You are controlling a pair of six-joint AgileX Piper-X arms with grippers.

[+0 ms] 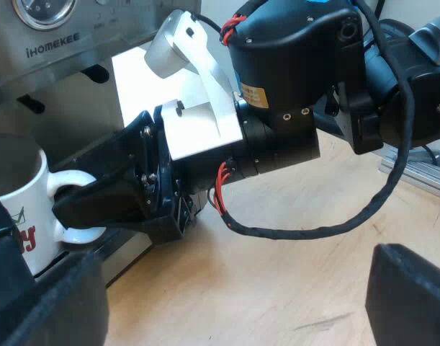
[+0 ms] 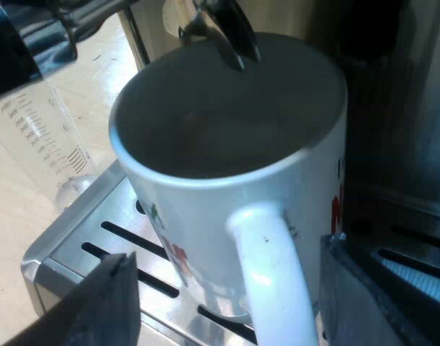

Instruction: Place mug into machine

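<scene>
A white mug with red print stands upright on the espresso machine's slotted metal drip tray, right under the metal spout. My right gripper is open, its black fingers on either side of the mug's handle with a gap on one side. From the left wrist view the mug is at the machine's front, and the right gripper reaches around its handle. My left gripper is open over the wooden table, holding nothing.
A clear measuring glass with printed marks stands on the wooden table beside the drip tray. The machine's pressure gauge sits above its front. The right arm's body hangs over bare wood. A metal rail lies beyond it.
</scene>
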